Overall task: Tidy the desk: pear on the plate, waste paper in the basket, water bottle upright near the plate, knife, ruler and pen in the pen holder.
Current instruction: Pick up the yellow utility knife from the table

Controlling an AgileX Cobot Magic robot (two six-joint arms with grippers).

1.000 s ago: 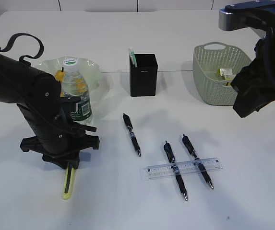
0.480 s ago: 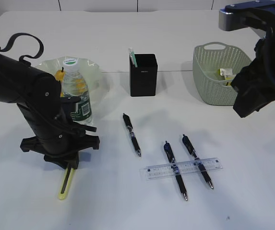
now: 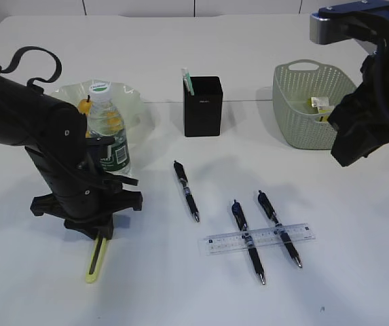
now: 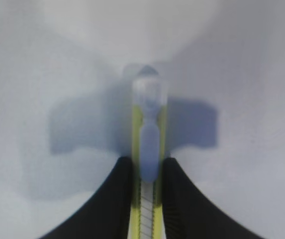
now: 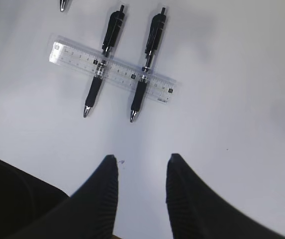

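Left gripper is clamped on the knife, a yellow box cutter, at the near left of the table; its free end pokes out toward the camera. Right gripper hangs over the right side, jaws apart, holding nothing. Just left of it the ruler lies across two pens, with a third pen further left. Farther back: bottle standing upright by the plate, black holder in the middle, basket far right.
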